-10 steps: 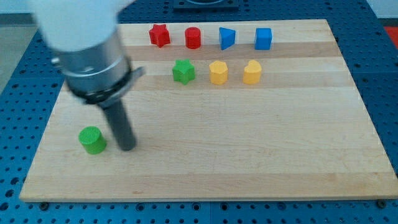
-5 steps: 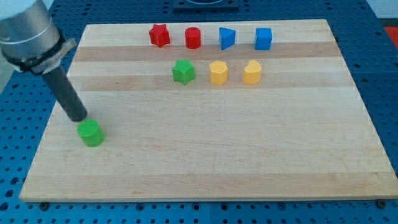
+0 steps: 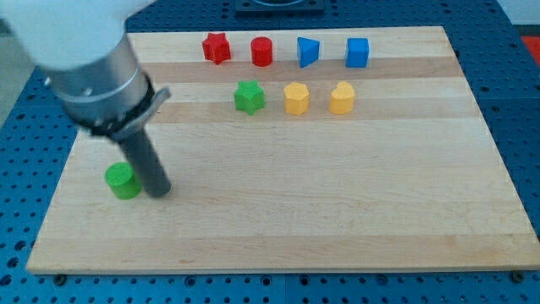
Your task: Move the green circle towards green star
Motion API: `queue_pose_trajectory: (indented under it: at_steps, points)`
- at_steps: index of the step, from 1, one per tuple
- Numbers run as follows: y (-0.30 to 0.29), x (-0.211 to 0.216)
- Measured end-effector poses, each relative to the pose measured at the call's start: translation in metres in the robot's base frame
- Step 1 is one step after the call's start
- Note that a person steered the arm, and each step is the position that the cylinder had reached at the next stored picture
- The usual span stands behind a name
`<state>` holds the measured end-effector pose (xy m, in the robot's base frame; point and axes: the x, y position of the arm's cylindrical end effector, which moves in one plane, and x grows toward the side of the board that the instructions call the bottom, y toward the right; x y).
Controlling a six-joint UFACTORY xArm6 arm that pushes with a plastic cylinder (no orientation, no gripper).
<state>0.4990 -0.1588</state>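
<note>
My tip point(image 3: 159, 192) has swung from the far-left side of the small green circle block point(image 3: 123, 181) to just beside its right. The green star block point(image 3: 248, 96) lies far right, so pushing from here would send the circle the wrong way. There are no jaws on this rod.

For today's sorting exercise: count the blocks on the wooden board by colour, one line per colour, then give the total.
Green: 2, the green circle and green star
Red: 2, red star, red cylinder
Blue: 2
Yellow: 2
Total: 8
</note>
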Motion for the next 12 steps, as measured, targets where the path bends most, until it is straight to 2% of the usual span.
queue_pose_trajectory:
  at_steps: [1,2,3,4,5,7,8,9,11,12]
  points:
    - [0.008,0.029]
    - [-0.05,0.043]
    - [-0.09,0.034]
    - [-0.073,-0.002]
    - [-0.029,-0.012]
    - [-0.037,0.017]
    - [-0.026,0.015]
    - [-0.009,-0.027]
    - [-0.037,0.003]
    - [0.007,0.023]
